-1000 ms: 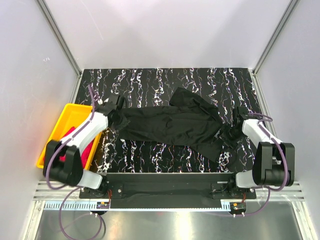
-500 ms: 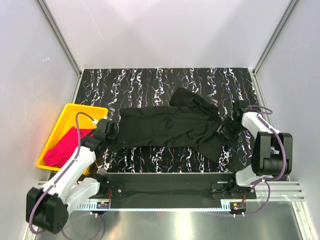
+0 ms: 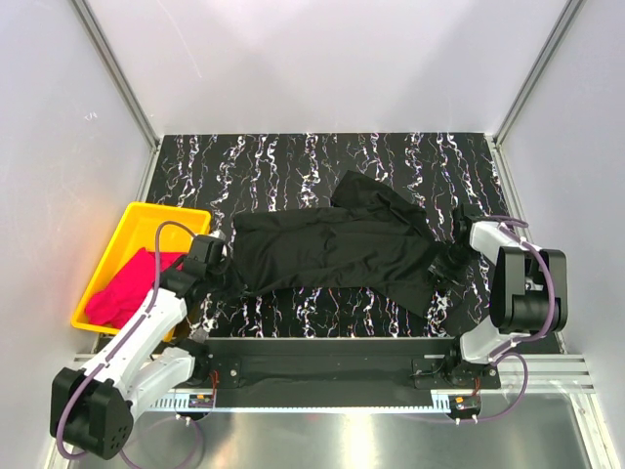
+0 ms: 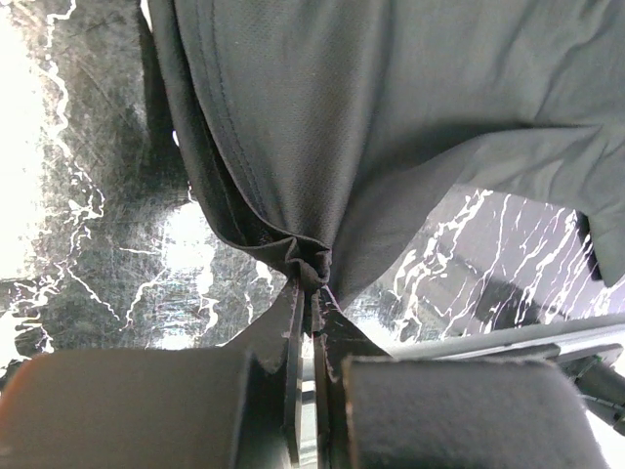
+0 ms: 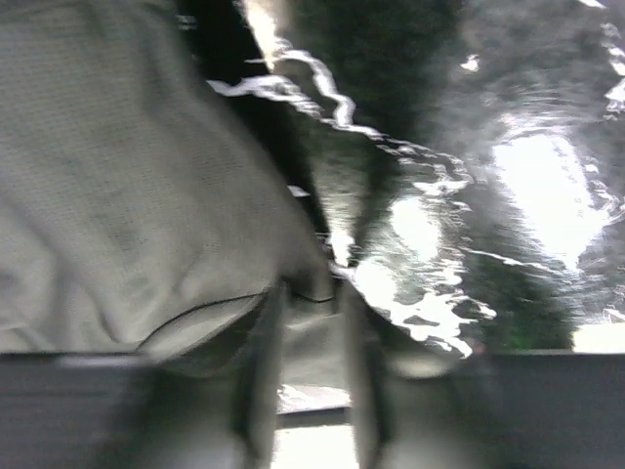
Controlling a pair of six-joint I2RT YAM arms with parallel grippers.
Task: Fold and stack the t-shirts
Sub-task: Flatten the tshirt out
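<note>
The black t-shirt (image 3: 332,249) lies stretched left to right across the marbled table, with a rumpled sleeve at its far right. My left gripper (image 3: 212,262) is shut on the shirt's left edge. In the left wrist view the fingertips (image 4: 312,283) pinch a bunched fold of black cloth (image 4: 391,117). My right gripper (image 3: 457,252) is at the shirt's right end. Its wrist view is blurred, and the narrow jaws (image 5: 308,298) have grey-looking cloth (image 5: 127,195) between them. The magenta-pink t-shirt (image 3: 129,288) lies crumpled in the tray.
A yellow plastic tray (image 3: 146,213) sits at the table's left edge beside my left arm. The black marbled table (image 3: 293,161) is walled by white panels at the back and sides. A metal rail runs along the near edge.
My left gripper has pulled the shirt's left edge from the far left toward the near edge, then held still. My right arm has shifted slightly and stayed at the shirt's right end.
</note>
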